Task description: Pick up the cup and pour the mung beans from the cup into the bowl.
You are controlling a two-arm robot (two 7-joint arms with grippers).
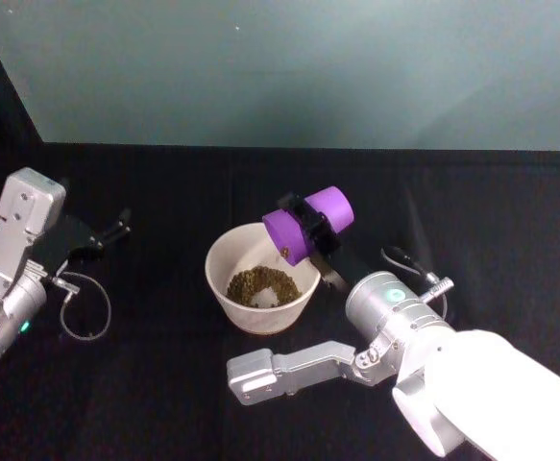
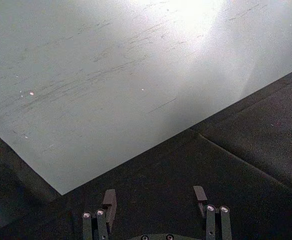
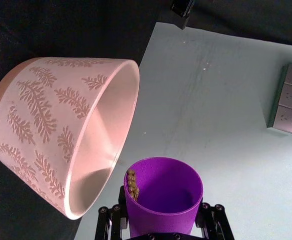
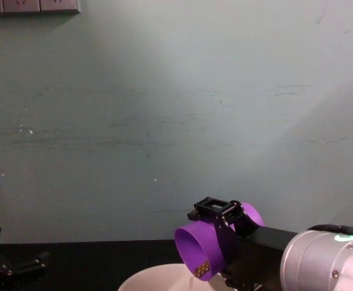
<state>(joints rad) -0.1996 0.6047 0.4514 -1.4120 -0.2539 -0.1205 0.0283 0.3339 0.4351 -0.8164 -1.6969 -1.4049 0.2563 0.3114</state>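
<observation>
My right gripper [image 1: 310,230] is shut on the purple cup [image 1: 306,223], which lies tipped on its side above the right rim of the pale bowl [image 1: 220,288], mouth toward the bowl. A few mung beans [image 3: 131,182] cling to the cup's lip. A heap of mung beans [image 1: 262,286] lies inside the bowl. From the chest, the tipped cup [image 4: 207,242] hangs just over the bowl's rim [image 4: 164,274]. The bowl's leaf-patterned side [image 3: 45,115] looms close in the right wrist view. My left gripper [image 2: 156,199] stands open over the black table at the left, holding nothing.
A black cloth covers the table [image 1: 164,384], which ends at a pale wall [image 1: 308,67] behind. A thin cable loop [image 1: 85,307] lies by my left arm. Wall sockets [image 3: 289,97] sit on the wall.
</observation>
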